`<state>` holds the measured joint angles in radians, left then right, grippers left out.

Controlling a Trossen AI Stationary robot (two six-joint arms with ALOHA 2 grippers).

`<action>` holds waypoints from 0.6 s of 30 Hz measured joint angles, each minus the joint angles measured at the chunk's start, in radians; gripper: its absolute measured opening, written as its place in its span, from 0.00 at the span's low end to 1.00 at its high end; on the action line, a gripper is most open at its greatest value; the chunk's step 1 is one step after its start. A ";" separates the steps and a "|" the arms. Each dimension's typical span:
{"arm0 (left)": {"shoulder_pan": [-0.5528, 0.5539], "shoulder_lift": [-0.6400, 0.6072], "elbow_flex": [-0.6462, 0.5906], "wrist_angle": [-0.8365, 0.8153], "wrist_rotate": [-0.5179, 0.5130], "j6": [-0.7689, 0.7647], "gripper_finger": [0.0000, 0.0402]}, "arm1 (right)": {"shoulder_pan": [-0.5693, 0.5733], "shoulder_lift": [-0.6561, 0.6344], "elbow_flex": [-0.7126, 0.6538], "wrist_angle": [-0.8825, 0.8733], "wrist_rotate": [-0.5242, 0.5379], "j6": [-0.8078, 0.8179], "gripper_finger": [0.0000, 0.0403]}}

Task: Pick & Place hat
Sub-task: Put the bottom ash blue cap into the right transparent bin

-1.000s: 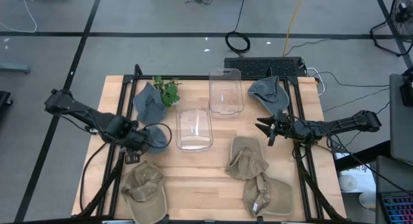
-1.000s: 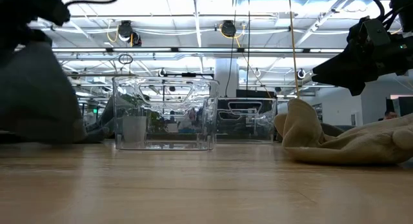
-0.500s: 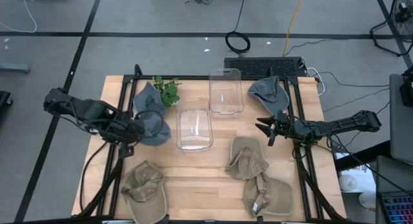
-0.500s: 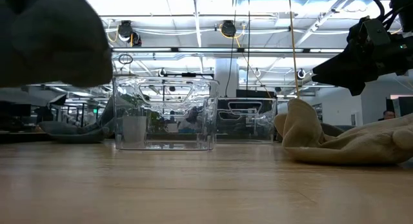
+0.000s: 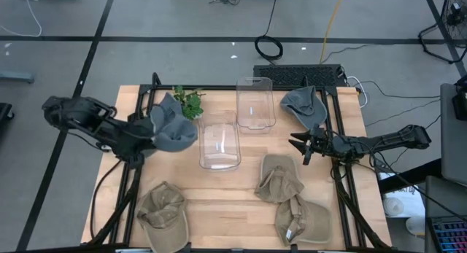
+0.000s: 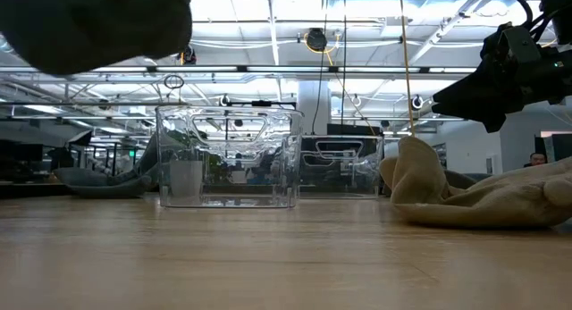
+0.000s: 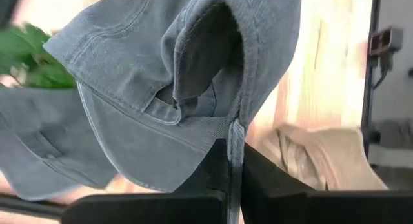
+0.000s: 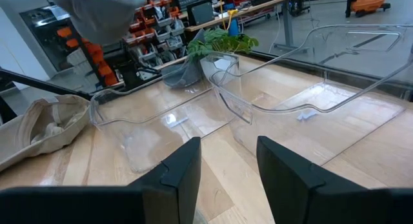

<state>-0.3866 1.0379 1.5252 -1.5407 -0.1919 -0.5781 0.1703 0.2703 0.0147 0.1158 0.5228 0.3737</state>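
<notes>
A grey hat hangs above the table's left part, with my left gripper shut on it. It shows at the top left of the low view as a dark hat. A second grey hat lies on the table under it, beside a plant. A third grey hat lies far right. My right gripper hovers open at the right, holding nothing. My left gripper pinches an edge of the hat's rim between its two fingers, next to the brim. The fingers slant down from the table's left side. The hat is lifted clear of the table, its crown bunched beyond the fingertips.
Two clear bins stand mid-table, one nearer and one farther. Tan hats lie near left, near right and at the front right. Black frame rails run along the table's left and right sides.
My left gripper has risen and drawn toward the table's far edge, tipping less steeply downward. It stays shut on the grey hat. The hat has gone from low over the table to hanging well clear of it, over the second grey hat.
</notes>
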 joint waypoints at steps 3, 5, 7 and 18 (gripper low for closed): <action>0.000 -0.013 0.018 0.034 -0.059 0.006 0.02 | 0.000 0.000 0.000 0.000 0.000 0.000 0.35; 0.000 -0.025 0.018 0.077 -0.084 0.024 0.02 | 0.000 0.000 0.000 0.000 0.000 0.000 0.35; 0.000 -0.034 0.018 0.115 -0.106 0.034 0.02 | 0.000 0.000 0.000 0.000 0.000 0.000 0.35; 0.000 -0.073 0.018 0.325 -0.336 0.105 0.02 | 0.000 0.000 0.000 0.000 0.000 0.000 0.35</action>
<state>-0.3866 0.9651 1.5429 -1.2161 -0.5284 -0.4730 0.1703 0.2707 0.0151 0.1154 0.5227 0.3737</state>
